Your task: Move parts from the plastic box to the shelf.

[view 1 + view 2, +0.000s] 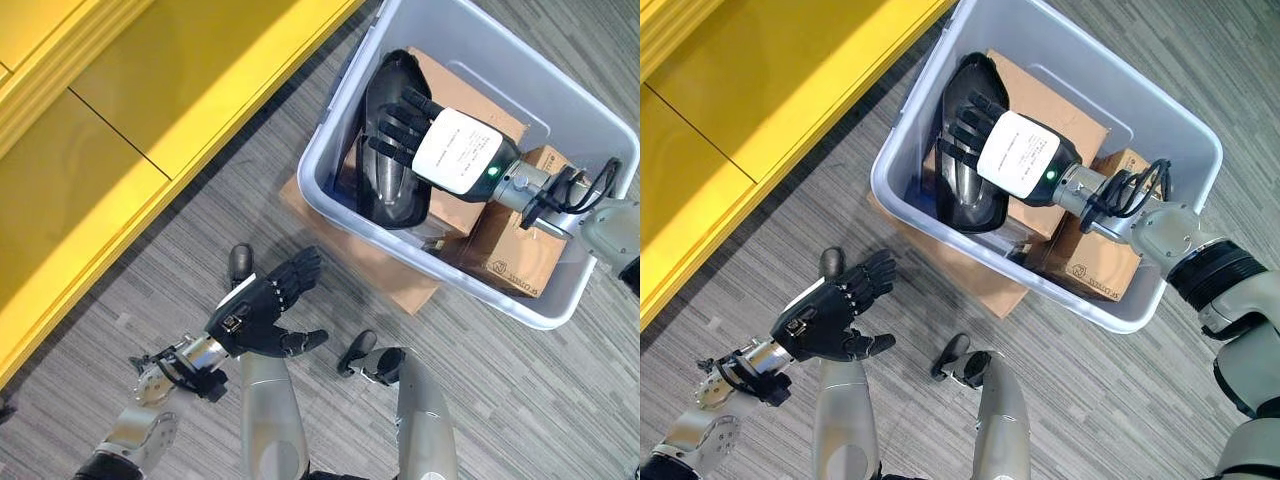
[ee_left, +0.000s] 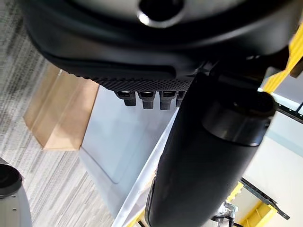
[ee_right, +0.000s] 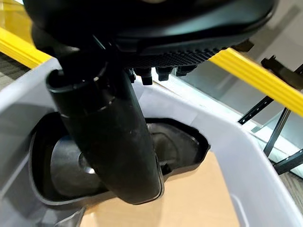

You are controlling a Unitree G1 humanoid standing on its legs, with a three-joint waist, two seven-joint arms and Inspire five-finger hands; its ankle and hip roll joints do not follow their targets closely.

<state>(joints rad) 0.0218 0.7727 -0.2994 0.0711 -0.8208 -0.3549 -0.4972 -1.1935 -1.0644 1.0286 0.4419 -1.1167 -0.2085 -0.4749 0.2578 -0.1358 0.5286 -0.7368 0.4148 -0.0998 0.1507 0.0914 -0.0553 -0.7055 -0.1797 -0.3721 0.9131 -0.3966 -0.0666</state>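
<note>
Left hand [image 1: 262, 312] is hovering lower centre of the frame over the carpet [image 1: 180, 260], fingers relaxed open, holding nothing. Further up right, the right hand [image 1: 420, 125] is reaching into the grey plastic box [image 1: 560, 305], fingers straight over the black part [image 1: 385, 175], not gripping yet. Cardboard boxes [image 1: 515, 250] are sitting beside the part. Yellow shelf [image 1: 150, 90] is filling the upper left. Suggest curling fingers round the part's rim first, then lifting straight up clear of the box wall.
</note>
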